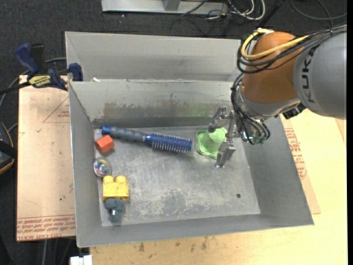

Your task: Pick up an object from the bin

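My gripper (pixel 222 137) hangs over the right middle of the bin, its two metal fingers spread apart. One finger is at the far side and the other at the near right side of a translucent green object (pixel 210 143) that rests on the bin floor. The fingers stand on either side of it without closing on it. Just left of the green piece lies a blue hairbrush (pixel 150 138), its bristled head pointing toward the gripper.
Along the bin's left side sit an orange-red block (pixel 104 144), a shiny clear ball (pixel 101 167), a yellow toy brick (pixel 115 187) and a small blue-grey lump (pixel 115 210). The orange-covered wrist and its cables hang over the bin's right rear corner.
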Controlling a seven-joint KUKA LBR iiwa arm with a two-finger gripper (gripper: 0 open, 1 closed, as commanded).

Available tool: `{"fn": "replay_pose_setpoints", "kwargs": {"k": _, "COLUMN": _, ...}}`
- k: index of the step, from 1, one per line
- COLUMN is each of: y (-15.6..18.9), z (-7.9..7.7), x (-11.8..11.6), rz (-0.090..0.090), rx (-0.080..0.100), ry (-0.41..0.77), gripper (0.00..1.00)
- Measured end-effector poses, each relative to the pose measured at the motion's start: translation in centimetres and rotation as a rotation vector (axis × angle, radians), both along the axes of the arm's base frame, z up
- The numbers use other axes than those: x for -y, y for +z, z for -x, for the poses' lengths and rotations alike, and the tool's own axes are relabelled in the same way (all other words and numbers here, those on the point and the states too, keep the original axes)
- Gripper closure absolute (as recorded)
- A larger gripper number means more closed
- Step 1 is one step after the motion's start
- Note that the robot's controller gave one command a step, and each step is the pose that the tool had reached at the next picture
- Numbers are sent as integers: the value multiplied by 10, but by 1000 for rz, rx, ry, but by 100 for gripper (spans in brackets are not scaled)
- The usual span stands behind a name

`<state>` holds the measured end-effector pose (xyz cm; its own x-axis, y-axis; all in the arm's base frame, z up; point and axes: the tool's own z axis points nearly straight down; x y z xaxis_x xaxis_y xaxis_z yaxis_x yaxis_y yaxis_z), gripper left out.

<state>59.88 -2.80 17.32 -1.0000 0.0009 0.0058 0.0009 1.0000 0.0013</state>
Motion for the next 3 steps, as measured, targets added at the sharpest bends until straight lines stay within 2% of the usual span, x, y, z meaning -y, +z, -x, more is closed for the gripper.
{"fn": "replay_pose_setpoints", "kwargs": {"k": 1, "y": -101, "z": -40, "x": -54, "rz": 0, "rx": 11, "ry": -52, "gripper": 0}}
{"fn": "replay_pose_setpoints", "kwargs": {"k": 2, "y": -96, "z": -42, "x": -53, "rz": -1, "rx": 18, "ry": -52, "gripper": 100}}
{"fn": "replay_pose_setpoints", "kwargs": {"k": 3, "y": 98, "z": -30, "x": -14, "rz": 3, "rx": 16, "ry": 239, "gripper": 100}}
